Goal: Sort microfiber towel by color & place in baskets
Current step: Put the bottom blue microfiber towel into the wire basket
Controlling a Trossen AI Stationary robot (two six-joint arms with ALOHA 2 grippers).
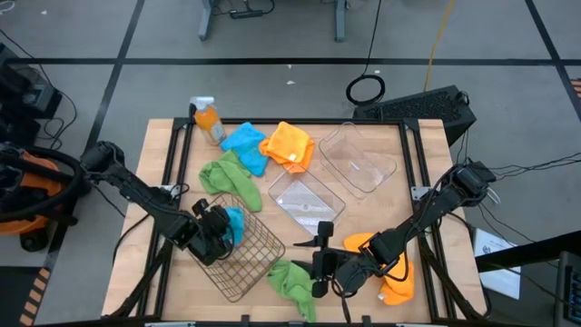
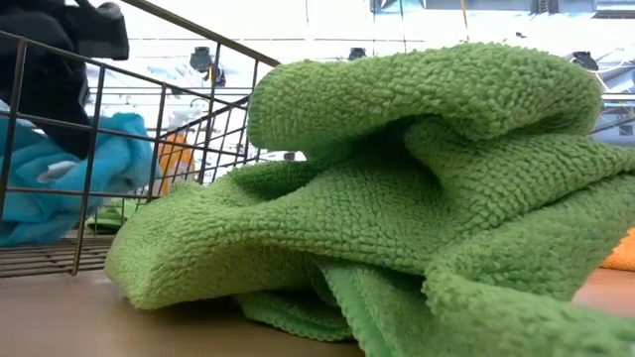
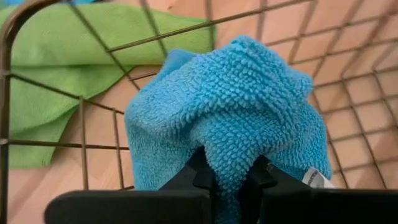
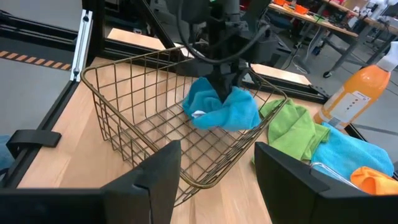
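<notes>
My left gripper (image 1: 216,229) is shut on a bright blue towel (image 1: 235,221) inside the dark wire basket (image 1: 247,259), which stands at the near left of the table. My right gripper (image 1: 319,261) is open and hovers beside the basket, next to a green towel (image 1: 292,278) lying crumpled on the table. That towel fills the low view (image 2: 397,198). A second green towel (image 1: 227,177), another blue one (image 1: 245,145) and an orange one (image 1: 289,145) lie toward the far edge. A second orange towel (image 1: 392,277) lies under the right arm. Two clear tubs (image 1: 359,159) (image 1: 307,202) stand mid-table. My left gripper pinches a bunched fold of the blue towel (image 3: 229,163) between its two fingers (image 3: 200,175), coming from above and pointing down into the basket. The cloth hangs slack below the fingers (image 4: 224,111). I cannot tell whether its lower end touches the basket floor.
An orange spray bottle (image 1: 209,121) stands at the far left corner of the table. The wire basket's walls (image 4: 124,93) rise around my left gripper. A raised frame runs along the table's sides. Bare wood (image 1: 182,186) shows left of the basket.
</notes>
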